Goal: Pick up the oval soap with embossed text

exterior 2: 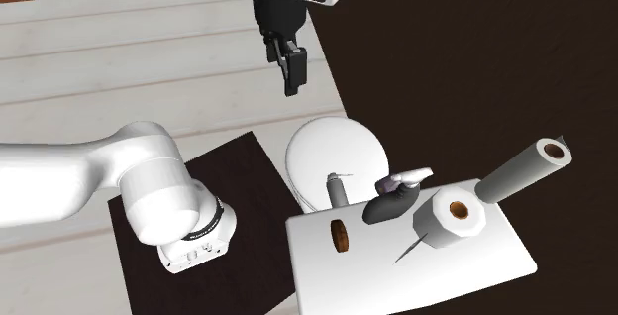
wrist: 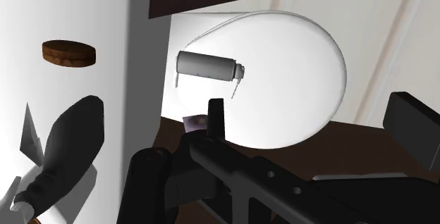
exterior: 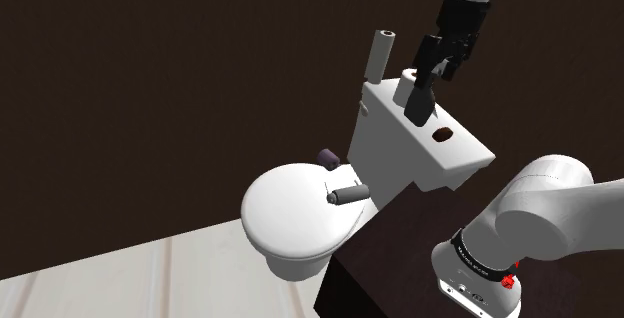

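- We find the gripper released: in the wrist view its two black fingers stand apart with nothing between them.
- It hangs in the air above the toilet, touching nothing.
- The soap is a brown oval disc lying flat on the white tank, toward the end nearer the stand.
- We cannot read any embossing on it.
- In the wrist view the soap lies off to one side of the fingers, well apart from them.
- Also on the tank: a dark bottle, a white six-sided piece and a tall grey tube.
- A short grey cylinder lies on the closed lid.
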Tool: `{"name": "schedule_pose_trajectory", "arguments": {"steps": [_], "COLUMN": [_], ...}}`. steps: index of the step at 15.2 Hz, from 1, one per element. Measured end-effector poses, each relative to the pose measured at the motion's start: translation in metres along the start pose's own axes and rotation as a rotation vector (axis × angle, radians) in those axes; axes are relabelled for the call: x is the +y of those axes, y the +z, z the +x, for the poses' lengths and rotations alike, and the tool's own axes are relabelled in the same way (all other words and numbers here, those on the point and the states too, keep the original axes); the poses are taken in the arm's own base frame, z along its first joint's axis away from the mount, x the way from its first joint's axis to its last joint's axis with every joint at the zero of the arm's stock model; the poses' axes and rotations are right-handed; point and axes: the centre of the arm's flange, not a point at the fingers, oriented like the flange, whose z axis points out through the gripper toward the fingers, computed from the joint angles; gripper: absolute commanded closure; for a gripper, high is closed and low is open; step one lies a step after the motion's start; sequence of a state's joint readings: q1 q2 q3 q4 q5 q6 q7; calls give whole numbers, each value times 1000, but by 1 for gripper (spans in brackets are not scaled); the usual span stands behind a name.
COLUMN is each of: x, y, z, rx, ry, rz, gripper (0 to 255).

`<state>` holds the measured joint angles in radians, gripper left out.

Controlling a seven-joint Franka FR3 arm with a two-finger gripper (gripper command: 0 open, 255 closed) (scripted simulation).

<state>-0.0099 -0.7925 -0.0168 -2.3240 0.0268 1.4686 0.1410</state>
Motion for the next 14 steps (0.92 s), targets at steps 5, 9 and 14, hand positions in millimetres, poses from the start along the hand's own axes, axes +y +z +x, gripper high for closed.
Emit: {"name": "schedule_pose_trajectory", "arguments": {"steps": [5, 9, 14], "x": [32, 67, 114], "y": [25, 58, 100], "z": [-1, -1, -1], "rx": [6, 14, 24], "ry": [-27, -66, -115], "rz": [-8, -21, -36], "gripper": [0, 0, 0]}}
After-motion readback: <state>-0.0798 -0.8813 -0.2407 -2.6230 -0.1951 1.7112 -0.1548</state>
